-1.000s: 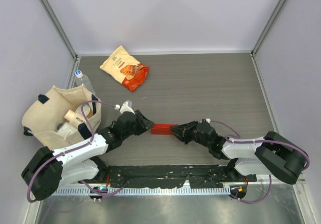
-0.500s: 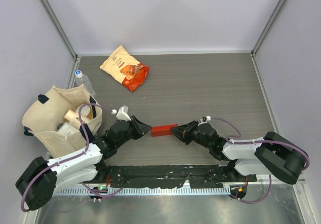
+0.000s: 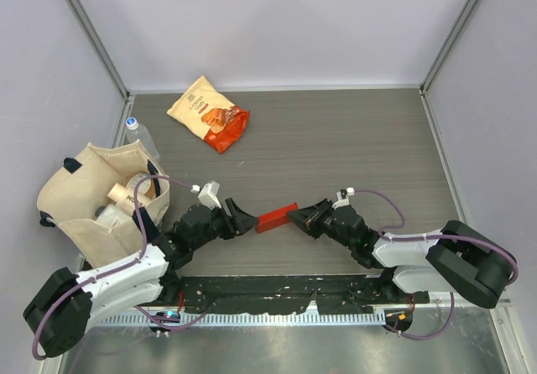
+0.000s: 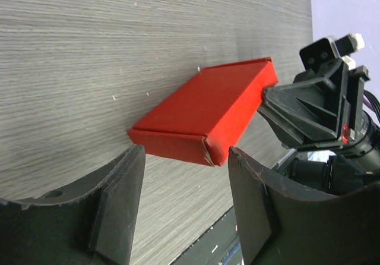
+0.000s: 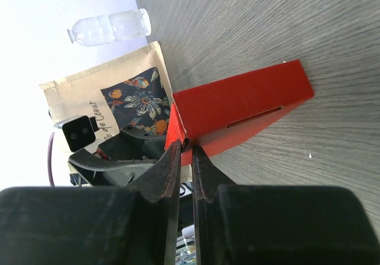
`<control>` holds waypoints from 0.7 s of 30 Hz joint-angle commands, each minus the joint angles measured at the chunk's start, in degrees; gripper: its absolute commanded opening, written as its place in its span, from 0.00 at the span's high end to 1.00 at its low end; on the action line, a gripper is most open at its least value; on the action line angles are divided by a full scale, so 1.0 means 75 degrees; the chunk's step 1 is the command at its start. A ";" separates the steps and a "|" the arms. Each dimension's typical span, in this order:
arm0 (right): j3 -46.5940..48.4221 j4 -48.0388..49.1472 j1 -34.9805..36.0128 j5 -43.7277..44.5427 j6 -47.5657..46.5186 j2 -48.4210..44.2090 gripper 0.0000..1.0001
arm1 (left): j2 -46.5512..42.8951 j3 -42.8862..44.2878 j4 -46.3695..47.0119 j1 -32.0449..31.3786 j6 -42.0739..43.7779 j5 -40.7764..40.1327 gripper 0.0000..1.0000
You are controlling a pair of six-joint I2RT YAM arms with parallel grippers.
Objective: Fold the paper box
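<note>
The box (image 3: 277, 217) sits between the two grippers at the near middle of the table (image 3: 361, 139), its long axis running left to right. The right gripper (image 3: 294, 216) is clamped on a thin edge at the right end. The left gripper (image 3: 246, 220) is spread open just off the left end, in line with that axis and apart from the box.

One small bright red cardboard paper box (image 3: 277, 218), near centre. One orange-and-cream printed foil snack bag (image 3: 209, 112), far left. One clear plastic bottle (image 3: 138, 136) and one cream canvas tote bag (image 3: 77, 213), left. Contents of tote too hidden to count. Two black two-finger grippers: left gripper (image 3: 247, 220), right gripper (image 3: 294, 217).
</note>
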 commanded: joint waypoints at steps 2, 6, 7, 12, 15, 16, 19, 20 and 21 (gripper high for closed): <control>-0.0160 -0.1351 -0.0099 0.0540 -0.0533 0.0389 0.99 | -0.0326 0.0178 -0.0213 0.0038 0.0153 0.0539 0.38; -0.0148 -0.1222 -0.0111 0.0494 -0.0486 0.0552 0.99 | -0.0164 0.0155 -0.0131 0.0038 0.0154 0.0600 0.42; -0.0148 -0.1199 -0.0123 0.0447 -0.0486 0.0576 0.99 | -0.0105 0.0121 -0.0096 0.0038 0.0142 0.0576 0.42; -0.0160 -0.1023 -0.0135 0.0353 -0.0474 0.0740 0.99 | 0.0493 0.0190 0.0500 0.0038 0.0072 0.0529 0.38; -0.0195 -0.0976 -0.0146 0.0318 -0.0462 0.0764 0.99 | 0.0728 0.0296 0.0665 0.0038 0.0095 0.0529 0.37; -0.0207 -0.0976 -0.0146 0.0306 -0.0462 0.0740 0.99 | 0.0705 0.0308 0.0689 0.0038 0.0107 0.0552 0.36; -0.0265 -0.0999 -0.0182 0.0306 -0.0451 0.0659 0.99 | 0.0448 0.0273 0.0666 0.0038 0.0119 0.0495 0.34; -0.0277 -0.1011 -0.0193 0.0318 -0.0451 0.0647 0.99 | 0.0366 0.0296 0.0422 0.0038 0.0130 0.0413 0.34; -0.0312 -0.1011 -0.0205 0.0318 -0.0451 0.0623 0.99 | 0.0307 0.0273 0.0338 0.0038 0.0142 0.0319 0.34</control>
